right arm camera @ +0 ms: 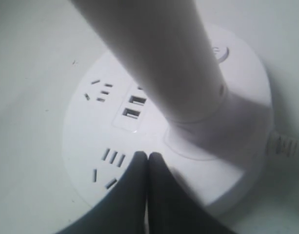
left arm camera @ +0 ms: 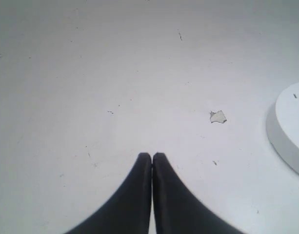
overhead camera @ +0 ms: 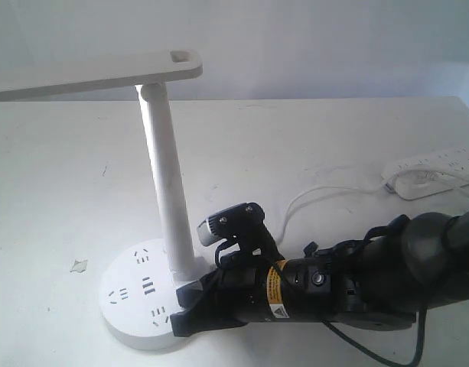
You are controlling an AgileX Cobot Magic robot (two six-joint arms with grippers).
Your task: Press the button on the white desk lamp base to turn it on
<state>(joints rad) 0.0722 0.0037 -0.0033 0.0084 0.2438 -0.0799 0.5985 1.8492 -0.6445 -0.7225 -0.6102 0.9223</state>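
The white desk lamp stands at the front left of the table, with a slanted post (overhead camera: 167,183) and a flat bar head (overhead camera: 96,75). Its round white base (overhead camera: 127,306) carries dark socket slots (right arm camera: 112,158) and two USB ports (right arm camera: 133,106). The button (right arm camera: 221,51) shows as a thin grey ring on the base, half hidden behind the post (right arm camera: 159,53), on the far side from my right gripper. My right gripper (right arm camera: 148,156) is shut, with its tips over the base next to the post foot (overhead camera: 178,323). My left gripper (left arm camera: 152,156) is shut with nothing in it above bare table, beside the base rim (left arm camera: 286,131).
A long white power strip (overhead camera: 437,162) with a white plug (overhead camera: 418,185) lies at the back right, and a white cable (overhead camera: 311,195) runs from it toward the lamp. A small paper scrap (overhead camera: 79,265) (left arm camera: 218,117) lies left of the base.
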